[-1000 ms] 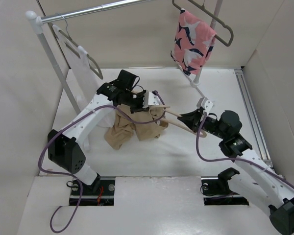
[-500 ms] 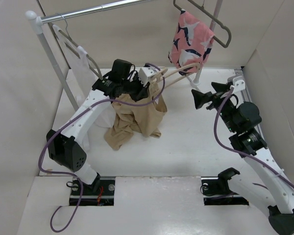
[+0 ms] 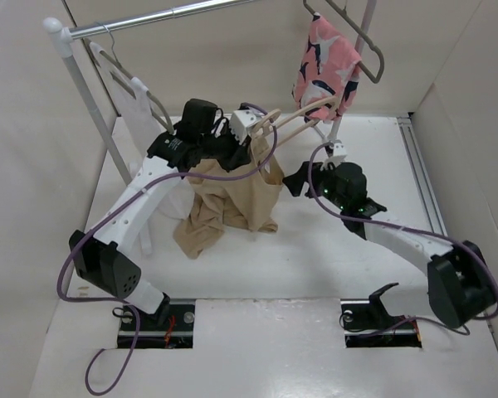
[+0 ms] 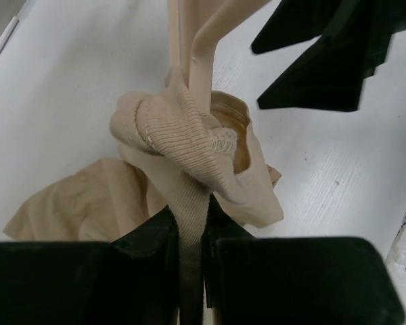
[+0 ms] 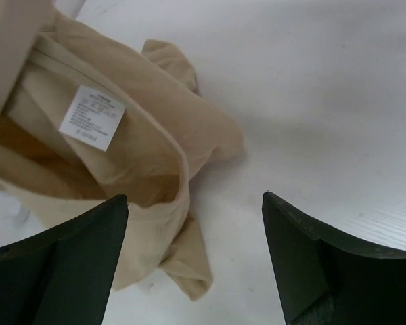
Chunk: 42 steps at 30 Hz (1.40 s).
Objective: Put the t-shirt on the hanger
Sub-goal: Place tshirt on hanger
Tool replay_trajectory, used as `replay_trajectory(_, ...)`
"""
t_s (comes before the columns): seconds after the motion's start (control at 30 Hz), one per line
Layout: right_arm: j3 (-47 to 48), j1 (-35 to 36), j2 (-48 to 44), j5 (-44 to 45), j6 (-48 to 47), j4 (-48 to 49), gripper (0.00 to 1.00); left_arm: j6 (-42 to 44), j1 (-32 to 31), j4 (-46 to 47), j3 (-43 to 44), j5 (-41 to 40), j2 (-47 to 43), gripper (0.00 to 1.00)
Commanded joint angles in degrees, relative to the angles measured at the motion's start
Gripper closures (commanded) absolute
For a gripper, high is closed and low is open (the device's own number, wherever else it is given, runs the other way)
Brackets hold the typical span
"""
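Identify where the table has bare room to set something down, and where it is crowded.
Bare: the near strip of table between the t-shirt and the arm bases, and the right-back corner between the right arm and the side rail. Crowded: the back left, where the left end effector, hanger and white garment bunch around the t-shirt.

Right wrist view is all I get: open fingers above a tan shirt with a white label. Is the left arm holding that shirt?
Observer: Yes, the left gripper is shut on a fold of the t-shirt, just below the hanger.
Operator: Is the shirt lifted?
Observer: Partly. From above, its upper part hangs at the left gripper while the bottom lies crumpled on the table.
Operator: What's behind it?
Observer: A pink garment hangs on a dark hanger, beyond the right gripper.
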Motion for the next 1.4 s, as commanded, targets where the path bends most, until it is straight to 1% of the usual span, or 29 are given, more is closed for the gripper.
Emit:
replay_trajectory(0.0, 0.6, 1.8, 3.9, -3.8, 6.2, 16.9, 0.16, -0.9, -0.6, 2.9, 0.1, 2.1, -4.7, 1.0)
replay_trajectory(0.1, 2.9, 3.0, 9.9, -6.5, 8.2, 18.4, 0.18, -1.5, -0.6, 4.0, -0.5, 2.1, -5.2, 1.0)
replay_trajectory(0.17, 2.9, 3.0, 13.2, -9.9, 9.1, 21.2, 0.21, -1.5, -0.6, 4.0, -1.0, 1.6, -5.8, 1.0)
replay_trajectory(0.27, 4.1, 3.0, 15.4, -11.0, 9.8, 21.2, 0.47, -2.0, -0.6, 4.6, -1.0, 1.6, -5.9, 1.0)
replay_trajectory(0.3, 4.8, 3.0, 17.0, -11.7, 9.8, 21.2, 0.71, -2.0, -0.6, 5.1, -1.0, 1.6, -5.9, 1.0)
replay_trajectory(0.37, 5.4, 2.2, 18.5, -14.5, 9.8, 21.2, 0.91, -2.5, 0.0, 5.1, -1.0, 2.6, -6.4, 1.0)
replay_trajectory(0.4, 5.4, 0.9, 19.1, -15.1, 9.8, 21.2, 0.99, -2.5, 0.0, 5.1, -1.0, 3.4, -6.4, 1.0)
replay_trajectory(0.47, 2.3, -0.4, 17.6, -13.5, 10.5, 21.2, 1.0, -2.5, 0.7, 4.4, -1.0, 4.5, -6.9, 1.0)
replay_trajectory(0.5, 0.7, -2.5, 16.2, -12.8, 11.0, 21.2, 1.0, -1.7, 1.3, 3.9, -1.6, 4.5, -6.9, 1.0)
replay_trajectory(0.53, -2.9, -4.0, 12.9, -12.2, 11.9, 21.2, 1.0, -0.5, 1.9, 3.3, -2.7, 5.3, -7.7, 1.0)
replay_trajectory(0.6, -6.5, -7.7, 8.7, -10.8, 12.5, 19.8, 1.0, 6.2, 1.9, -0.1, -4.4, 6.5, -8.5, 1.0)
replay_trajectory(0.63, -7.5, -11.4, 4.2, -10.2, 12.5, 14.9, 1.0, 9.6, 1.9, -1.7, -5.6, 6.5, -9.3, 1.0)
replay_trajectory(0.67, -8.2, -12.8, 1.9, -8.9, 10.4, 12.0, 1.0, 15.8, 2.4, -3.9, -8.6, 6.0, -10.4, 1.0)
replay_trajectory(0.7, -8.3, -13.9, -0.4, -8.0, 8.3, 8.4, 1.0, 18.0, 2.4, -4.6, -10.2, 4.7, -10.4, 1.0)
replay_trajectory(0.73, -7.3, -14.6, -2.5, -6.9, 6.2, 1.2, 1.0, 19.6, 2.4, -4.6, -12.1, 3.1, -11.3, 1.0)
replay_trajectory(0.77, -5.5, -15.3, -6.2, -5.9, 2.8, -1.8, 1.0, 21.3, 2.4, -5.1, -13.8, 1.5, -11.3, 1.0)
replay_trajectory(0.8, -4.7, -15.3, -7.8, -4.8, 1.7, -4.3, 1.0, 23.0, 2.4, -5.8, -16.4, -1.0, -11.8, 1.0)
replay_trajectory(0.83, -4.1, -16.0, -9.4, -2.9, 1.0, -6.5, 1.0, 26.6, 2.4, -6.4, -17.4, -1.6, -12.4, 1.0)
replay_trajectory(0.87, -4.1, -17.1, -12.2, -2.0, 0.5, -9.8, 1.0, 28.3, 2.4, -7.2, -18.1, -1.6, -12.4, 1.0)
replay_trajectory(0.93, -3.6, -18.6, -14.6, -0.5, 0.5, -12.1, 1.0, 31.7, 2.4, -8.9, -19.6, -1.1, -13.5, 1.0)
replay_trajectory(0.97, -3.6, -20.3, -15.5, -0.5, 0.0, -13.6, 1.0, 31.7, 2.4, -8.9, -20.1, -1.6, -13.5, 1.0)
replay_trajectory(1.0, -3.6, -21.0, -17.0, -0.5, -1.1, -14.5, 1.0, 31.7, 1.9, -8.4, -20.8, -2.4, -13.5, 1.0)
replay_trajectory(1.03, -2.8, -21.6, -17.8, -0.5, -1.8, -15.4, 1.0, 31.7, 1.9, -7.3, -20.8, -5.0, -13.5, 1.0)
replay_trajectory(1.1, -1.1, -21.6, -19.8, -0.5, -4.1, -19.1, 1.0, 30.0, 1.3, -6.6, -21.3, -8.2, -12.4, 1.0)
replay_trajectory(1.17, 2.1, -21.6, -20.3, 1.5, -7.0, -22.2, 1.0, 31.5, 1.3, -7.9, -20.6, -9.1, -11.2, 1.0)
replay_trajectory(1.2, 3.1, -21.6, -20.8, 2.5, -8.1, -25.7, 1.0, 32.5, 1.3, -8.8, -19.8, -9.1, -10.5, 1.0)
replay_trajectory(1.27, 6.1, -21.6, -20.8, 4.5, -11.4, -29.0, 1.0, 36.1, 1.3, -10.4, -19.8, -7.4, -10.5, 1.0)
replay_trajectory(1.3, 7.1, -21.6, -20.8, 5.0, -12.7, -30.1, 1.0, 37.0, -0.2, -11.2, -19.8, -8.2, -10.5, 1.0)
replay_trajectory(1.37, 10.2, -21.6, -20.8, 5.6, -15.5, -32.7, 1.0, 38.6, -0.8, -12.4, -19.8, -9.4, -10.0, 1.0)
